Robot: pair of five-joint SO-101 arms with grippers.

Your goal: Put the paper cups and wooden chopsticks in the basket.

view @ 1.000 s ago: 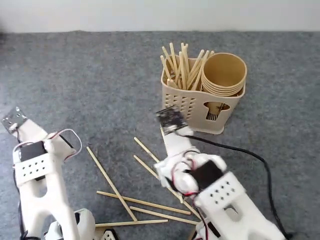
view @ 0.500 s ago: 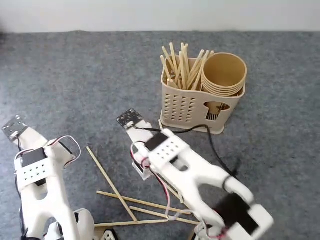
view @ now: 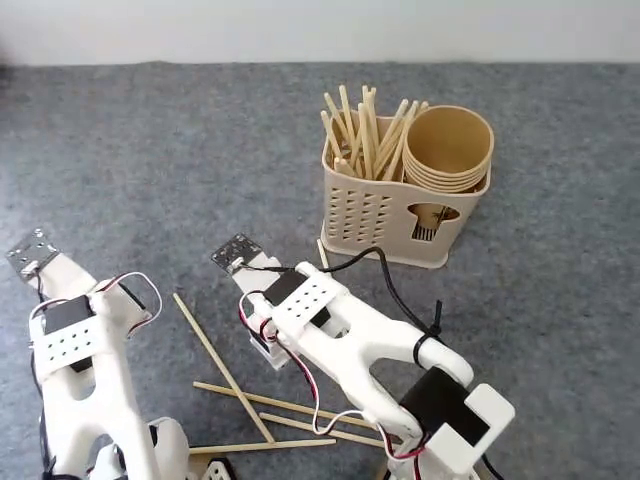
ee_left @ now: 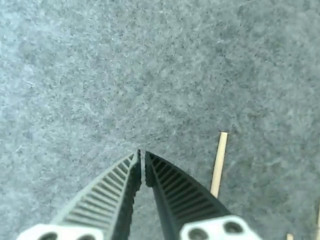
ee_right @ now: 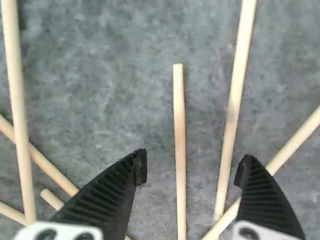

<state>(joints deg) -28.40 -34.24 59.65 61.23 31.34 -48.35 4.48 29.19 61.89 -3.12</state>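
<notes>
Loose chopsticks [view: 285, 405] are lying nearest on the tabletop [view: 150, 150]. R hand [ee_right: 192, 162] is hovering wide open, empty, straddling one. L hand [ee_left: 142, 160] is sitting closed, empty. Further back, basket [view: 370, 215] is holding paper cups [view: 448, 150] & upright chopsticks [view: 365, 125].

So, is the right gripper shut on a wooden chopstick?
No, the right gripper stands open, a thin pale wooden chopstick lying between its jaws.

No readable text (nor numbers) anywhere.
</notes>
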